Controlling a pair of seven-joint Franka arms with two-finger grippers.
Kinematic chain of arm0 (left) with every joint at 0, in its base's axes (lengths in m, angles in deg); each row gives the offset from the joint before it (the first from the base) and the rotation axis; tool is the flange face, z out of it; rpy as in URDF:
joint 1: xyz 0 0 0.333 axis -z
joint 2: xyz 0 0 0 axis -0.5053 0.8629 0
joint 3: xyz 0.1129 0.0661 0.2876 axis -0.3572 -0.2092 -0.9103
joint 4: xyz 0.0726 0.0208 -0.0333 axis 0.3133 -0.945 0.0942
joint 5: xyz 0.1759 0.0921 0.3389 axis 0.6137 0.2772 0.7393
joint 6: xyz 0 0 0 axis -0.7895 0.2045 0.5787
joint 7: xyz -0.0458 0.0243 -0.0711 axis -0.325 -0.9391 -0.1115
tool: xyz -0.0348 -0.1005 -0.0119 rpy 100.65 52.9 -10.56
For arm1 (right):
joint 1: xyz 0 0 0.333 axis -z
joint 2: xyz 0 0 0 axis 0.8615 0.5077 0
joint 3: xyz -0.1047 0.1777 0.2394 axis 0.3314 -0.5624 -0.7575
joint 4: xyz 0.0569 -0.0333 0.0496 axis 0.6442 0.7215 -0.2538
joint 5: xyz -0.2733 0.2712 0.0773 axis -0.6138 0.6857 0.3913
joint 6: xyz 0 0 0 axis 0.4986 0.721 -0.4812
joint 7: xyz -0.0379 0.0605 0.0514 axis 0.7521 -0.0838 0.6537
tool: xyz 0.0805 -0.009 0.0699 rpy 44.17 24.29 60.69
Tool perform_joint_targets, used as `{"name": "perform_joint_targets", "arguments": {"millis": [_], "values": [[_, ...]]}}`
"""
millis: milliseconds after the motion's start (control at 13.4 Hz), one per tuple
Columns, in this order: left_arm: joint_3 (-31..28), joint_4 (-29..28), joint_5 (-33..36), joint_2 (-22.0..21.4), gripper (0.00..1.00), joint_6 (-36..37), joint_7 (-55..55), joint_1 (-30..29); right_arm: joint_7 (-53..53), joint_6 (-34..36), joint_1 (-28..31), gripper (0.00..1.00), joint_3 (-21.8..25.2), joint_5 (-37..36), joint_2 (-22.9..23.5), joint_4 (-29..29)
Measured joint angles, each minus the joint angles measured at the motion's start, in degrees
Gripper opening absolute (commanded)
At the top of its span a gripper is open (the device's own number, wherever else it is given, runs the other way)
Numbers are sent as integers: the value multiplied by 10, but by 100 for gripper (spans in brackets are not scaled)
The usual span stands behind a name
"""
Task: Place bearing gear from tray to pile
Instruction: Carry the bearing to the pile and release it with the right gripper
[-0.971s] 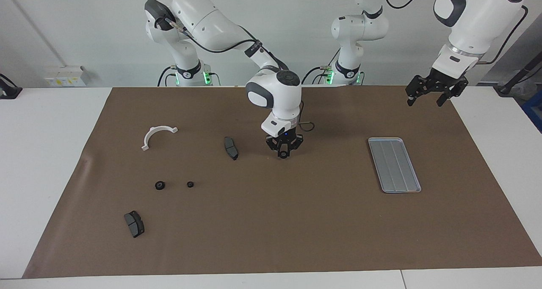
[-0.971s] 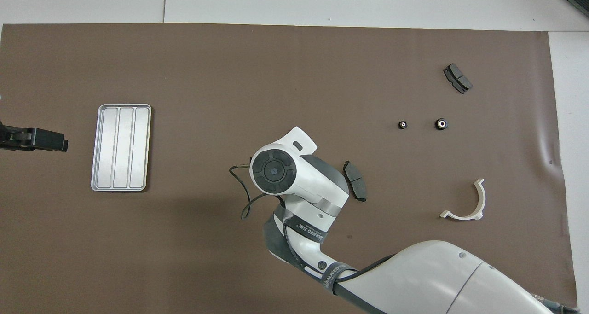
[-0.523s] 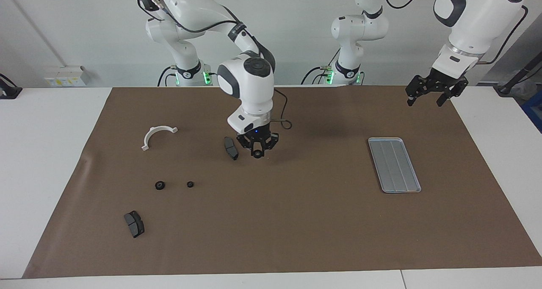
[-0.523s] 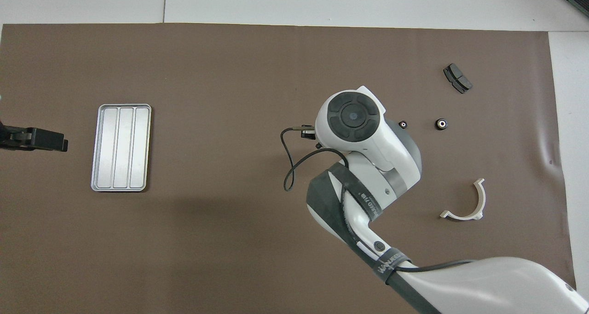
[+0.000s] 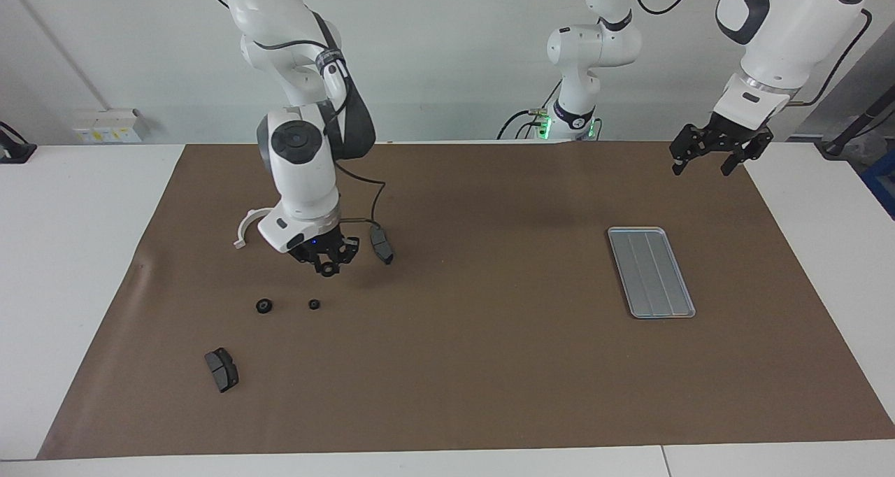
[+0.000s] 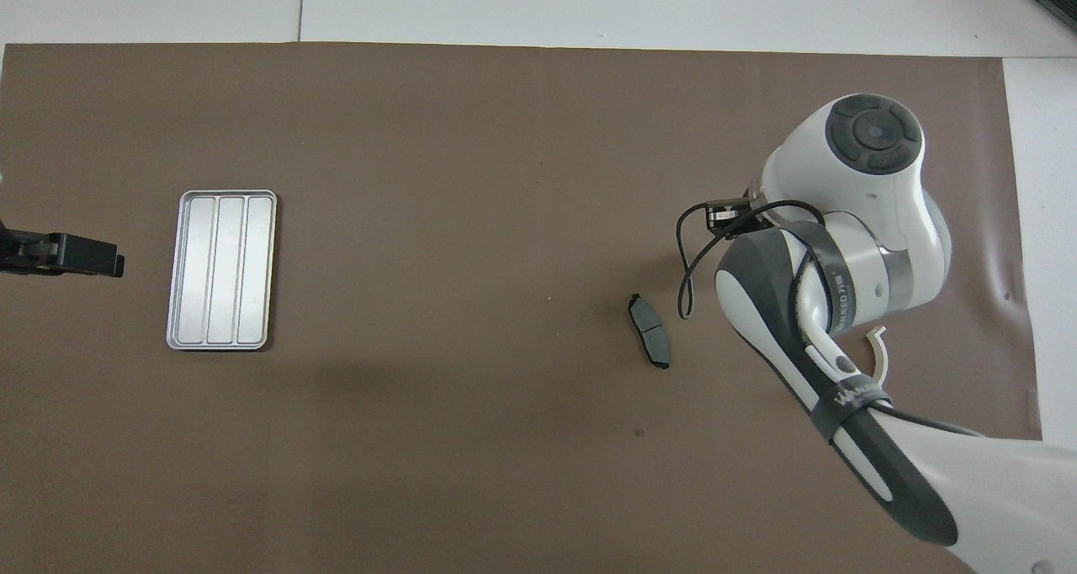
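You've open mat between tray (image 5: 651,272) and brake pad (image 5: 382,245). Two gears (image 5: 263,306) sit at the right gripper's (image 5: 326,267) 7 o'clock, bracket (image 5: 246,226) at its 10.

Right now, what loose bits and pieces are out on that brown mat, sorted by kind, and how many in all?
Small black round gears: 3, two on the mat, one in the right gripper
Dark grey brake pads: 2
White semicircular bracket: 1
Metal tray: 1, nothing in it
Total: 7
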Motion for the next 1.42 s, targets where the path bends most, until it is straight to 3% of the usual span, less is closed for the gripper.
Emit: {"name": "perform_joint_targets", "arguments": {"millis": [299,598,822,896,971,1046,1419], "values": [[0,0,0,0,100,0,0,0,-125,-79,1,0,76,52,-10,87],[0,0,0,0,100,0,0,0,-162,-110,0,1,83,108,-13,139],[0,0,0,0,100,0,0,0,-170,-110,0,14,83,109,-24,171],[0,0,0,0,100,0,0,0,-171,-110,0,23,83,109,-28,179],[0,0,0,0,100,0,0,0,-172,-110,0,49,82,109,-33,186],[0,0,0,0,100,0,0,0,-172,-110,0,99,82,109,-36,192],[0,0,0,0,100,0,0,0,-170,-113,-1,100,81,109,-46,198]]}}
